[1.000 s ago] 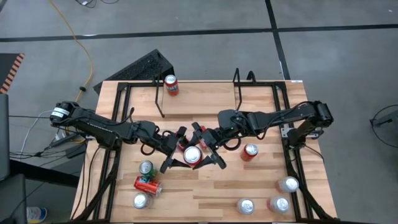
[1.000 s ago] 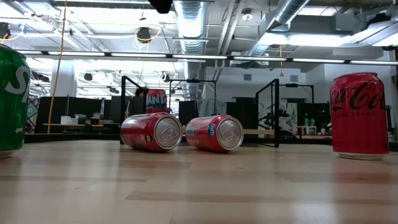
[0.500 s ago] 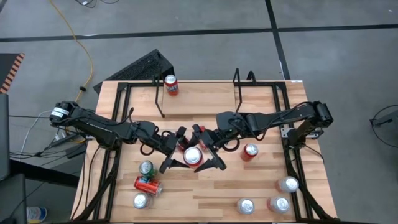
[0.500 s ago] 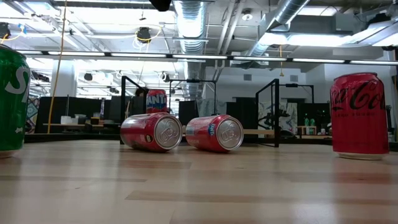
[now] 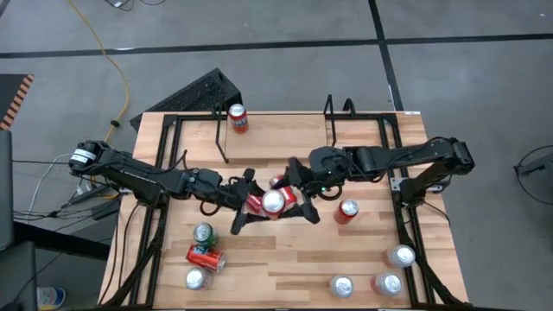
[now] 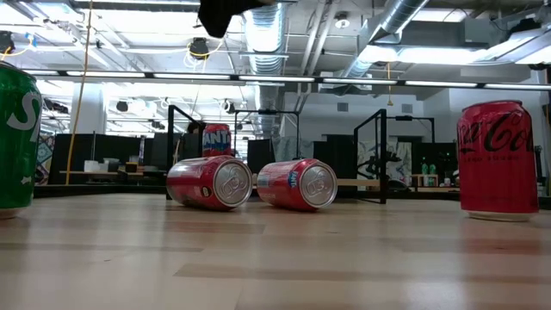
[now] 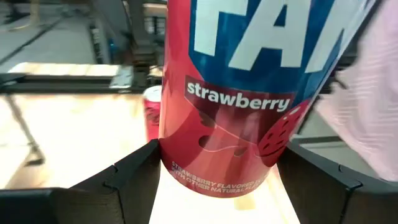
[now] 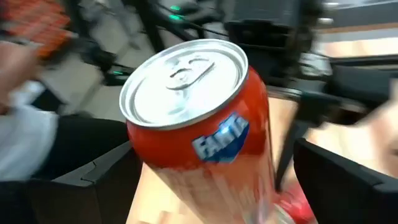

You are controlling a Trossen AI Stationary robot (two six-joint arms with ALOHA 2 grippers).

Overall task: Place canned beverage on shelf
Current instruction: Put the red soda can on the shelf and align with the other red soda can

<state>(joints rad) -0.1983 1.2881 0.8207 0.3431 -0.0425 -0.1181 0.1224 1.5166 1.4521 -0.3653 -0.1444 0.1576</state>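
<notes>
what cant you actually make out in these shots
- Low view: neither gripper shows; only a dark piece of an arm, cut off by the top edge.
- High view: the flavours of the upright cans along the near edge; only their silver tops face the camera.
- Right wrist view: the background is blurred, so the shelf cannot be picked out.
- Left wrist view: the strawberry Fanta can fills the picture, its top cut off, hiding most of the table behind it.

Pincer: dark part at the top edge, which arm cannot be told
Lying cans: two red ones below the pincer on the bench, side by side
Fanta can: upright, behind those
Green can: far left of pincer
Coke can: upright, far right
</notes>
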